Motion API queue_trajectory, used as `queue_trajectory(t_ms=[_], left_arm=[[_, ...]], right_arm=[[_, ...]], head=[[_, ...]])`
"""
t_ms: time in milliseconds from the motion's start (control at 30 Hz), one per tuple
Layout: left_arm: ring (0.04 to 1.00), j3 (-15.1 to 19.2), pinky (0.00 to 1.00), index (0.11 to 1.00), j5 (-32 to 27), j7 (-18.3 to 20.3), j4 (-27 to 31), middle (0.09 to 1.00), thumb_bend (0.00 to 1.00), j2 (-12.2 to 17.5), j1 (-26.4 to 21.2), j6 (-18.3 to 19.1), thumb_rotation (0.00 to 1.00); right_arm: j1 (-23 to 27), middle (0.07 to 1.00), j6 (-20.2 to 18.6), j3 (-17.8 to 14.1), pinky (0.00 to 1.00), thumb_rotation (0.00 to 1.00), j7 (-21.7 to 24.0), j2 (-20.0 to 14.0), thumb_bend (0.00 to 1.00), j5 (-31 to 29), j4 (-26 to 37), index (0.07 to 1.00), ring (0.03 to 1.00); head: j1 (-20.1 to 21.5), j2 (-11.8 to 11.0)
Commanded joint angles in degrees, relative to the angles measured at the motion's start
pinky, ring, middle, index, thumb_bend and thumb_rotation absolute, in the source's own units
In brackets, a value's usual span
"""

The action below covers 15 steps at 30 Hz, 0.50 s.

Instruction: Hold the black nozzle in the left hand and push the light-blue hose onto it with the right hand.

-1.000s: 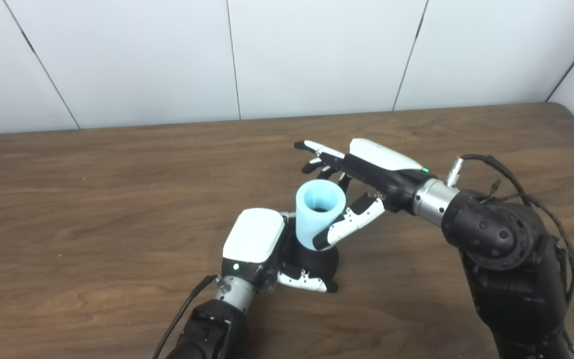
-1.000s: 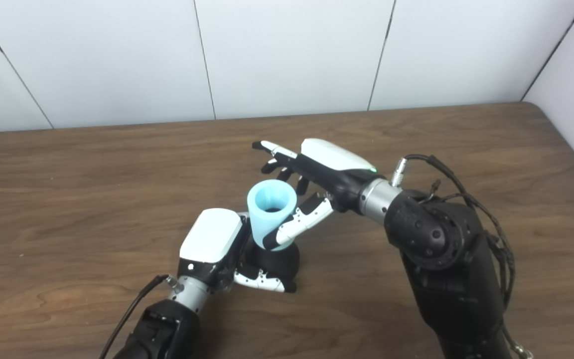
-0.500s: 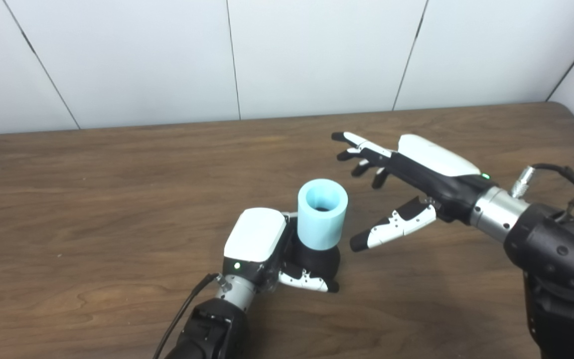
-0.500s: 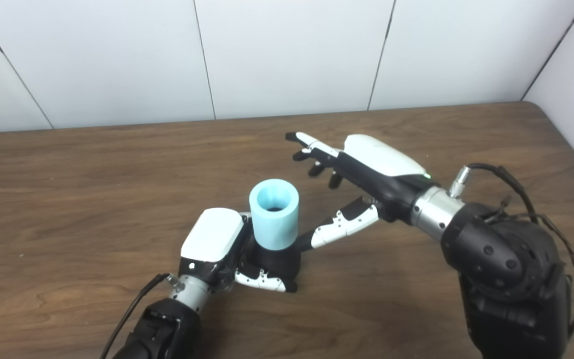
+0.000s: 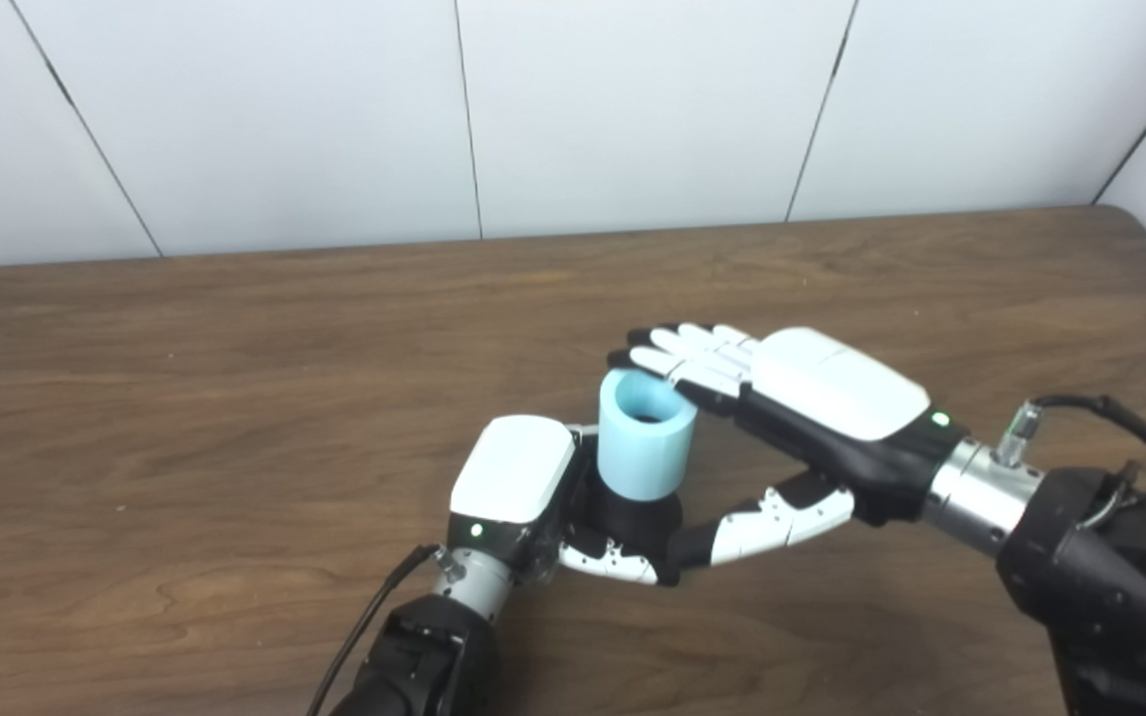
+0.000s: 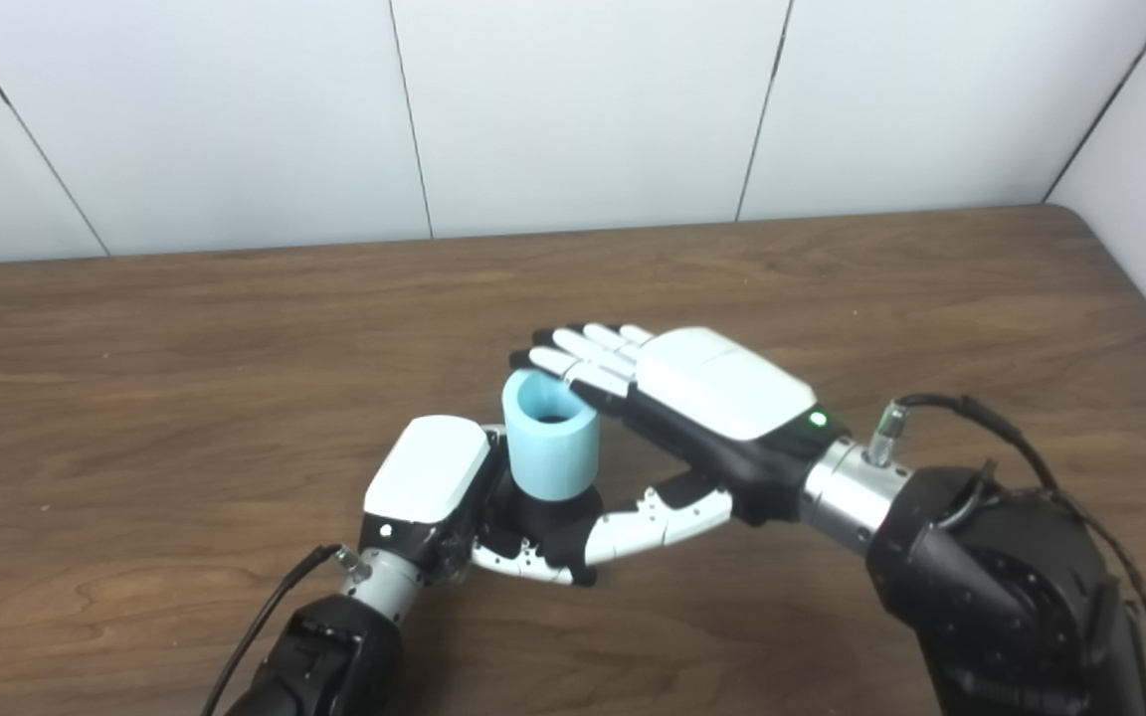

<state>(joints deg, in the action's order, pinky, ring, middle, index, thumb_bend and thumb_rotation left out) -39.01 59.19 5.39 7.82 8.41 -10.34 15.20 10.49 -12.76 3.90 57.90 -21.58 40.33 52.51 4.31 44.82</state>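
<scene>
Hose (image 5: 646,436) is seated upright on the nozzle (image 5: 633,517), which is clamped in the left hand (image 5: 523,487) on the table (image 5: 185,398); right hand (image 5: 812,398) is spread flat, fingers (image 5: 677,353) over the hose's top rim, axis vertical.

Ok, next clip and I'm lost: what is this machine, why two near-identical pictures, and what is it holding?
It is a humanoid robot at a wooden table. The two pictures come from side-by-side cameras on its head, so they show one scene from slightly different spots. Both arms enter from the bottom edge. The left hand is closed around a black nozzle standing on the table. A short light-blue hose stands upright on that nozzle. The right hand is open and flat, palm down, its fingers over the far rim of the hose and its thumb low beside the nozzle. Nothing else lies on the table.
</scene>
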Motion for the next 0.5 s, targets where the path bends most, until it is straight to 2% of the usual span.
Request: queue_trajectory(t_ms=[0,300,467], left_arm=[[0.488,-3.03,0.52,0.449,-2.63,8.77,-2.99,0.542,0.50,0.25,3.98,-0.37,0.00],[0.481,-3.20,0.49,0.457,-2.65,9.62,-2.78,0.535,0.50,0.29,3.86,-0.29,0.00],[0.496,-3.05,0.51,0.453,-2.96,9.74,-2.83,0.534,0.50,0.29,3.91,-0.52,0.00]], right_arm=[[0.57,1.000,4.11,0.11,1.00,1.00,-3.33,-0.75,0.72,1.12,1.91,0.955,1.000],[0.06,1.000,5.91,1.33,1.00,1.00,-2.92,0.50,0.71,2.43,1.91,0.952,1.000],[-0.54,1.000,6.36,1.56,1.00,1.00,-3.19,0.66,0.70,2.16,1.91,0.957,1.000]], head=[[0.06,-0.01],[0.01,0.16],[-0.04,0.24]])
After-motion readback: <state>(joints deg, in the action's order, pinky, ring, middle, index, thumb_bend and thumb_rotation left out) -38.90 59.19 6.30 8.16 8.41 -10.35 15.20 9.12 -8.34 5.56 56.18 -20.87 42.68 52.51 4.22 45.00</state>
